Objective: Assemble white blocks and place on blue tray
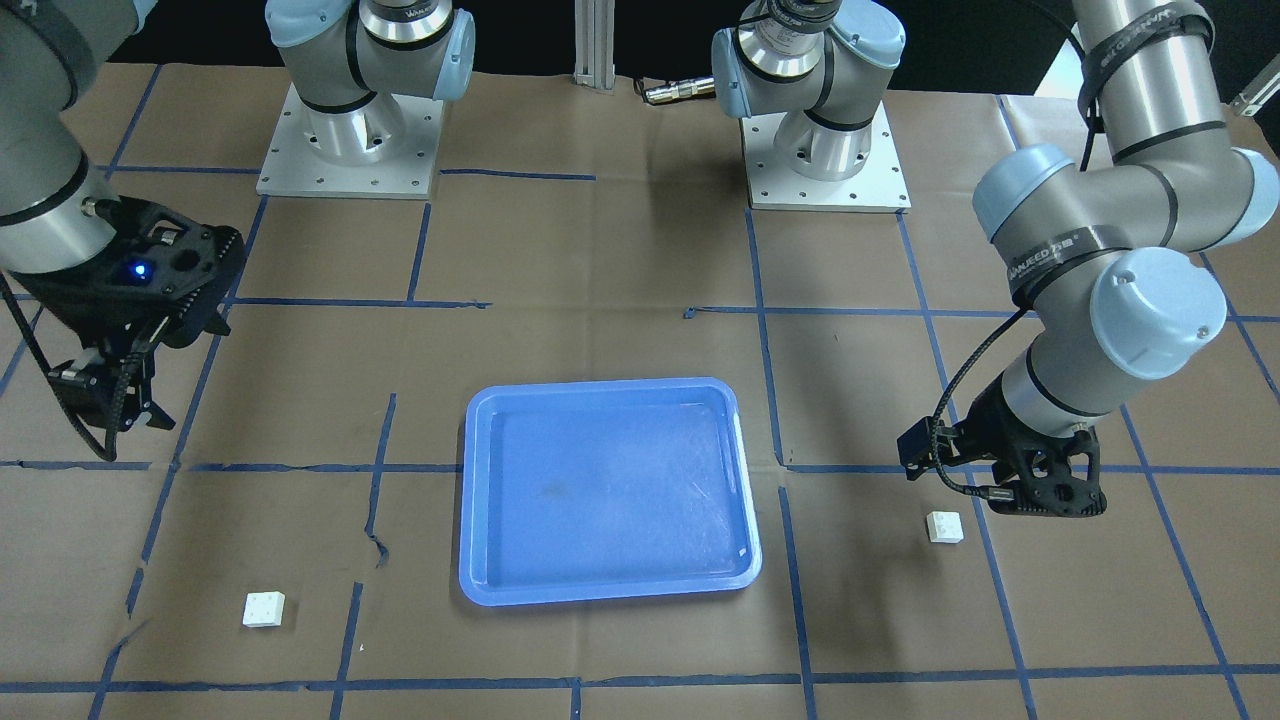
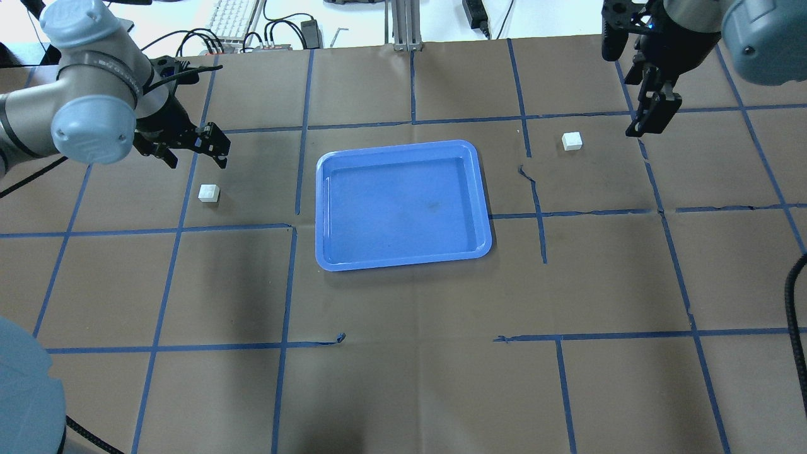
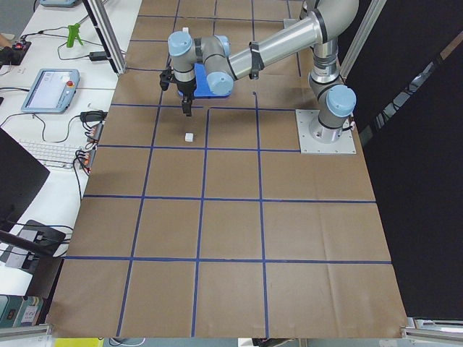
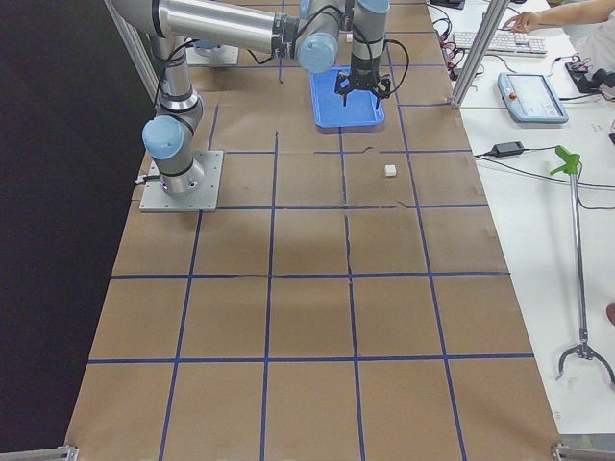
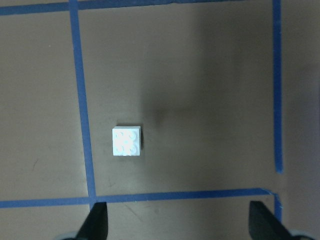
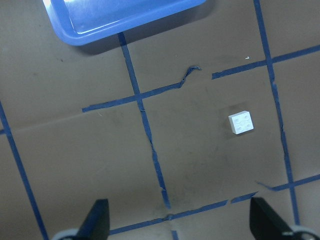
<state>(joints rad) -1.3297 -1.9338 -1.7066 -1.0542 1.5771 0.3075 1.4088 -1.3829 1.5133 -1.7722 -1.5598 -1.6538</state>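
The blue tray (image 2: 403,205) lies empty at the table's middle, also in the front view (image 1: 605,490). One white block (image 2: 209,192) sits on the paper left of the tray, studs up, also in the left wrist view (image 5: 126,142). My left gripper (image 2: 195,151) hovers open just beyond it, apart from it. The other white block (image 2: 572,140) sits right of the tray and shows in the right wrist view (image 6: 241,123). My right gripper (image 2: 649,120) is open, raised to the block's right, and holds nothing.
Brown paper with a blue tape grid covers the table. The tape is broken near the right block (image 6: 187,75). Both arm bases (image 1: 350,150) (image 1: 825,150) stand at the robot's side. A keyboard (image 2: 230,19) and cables lie beyond the far edge.
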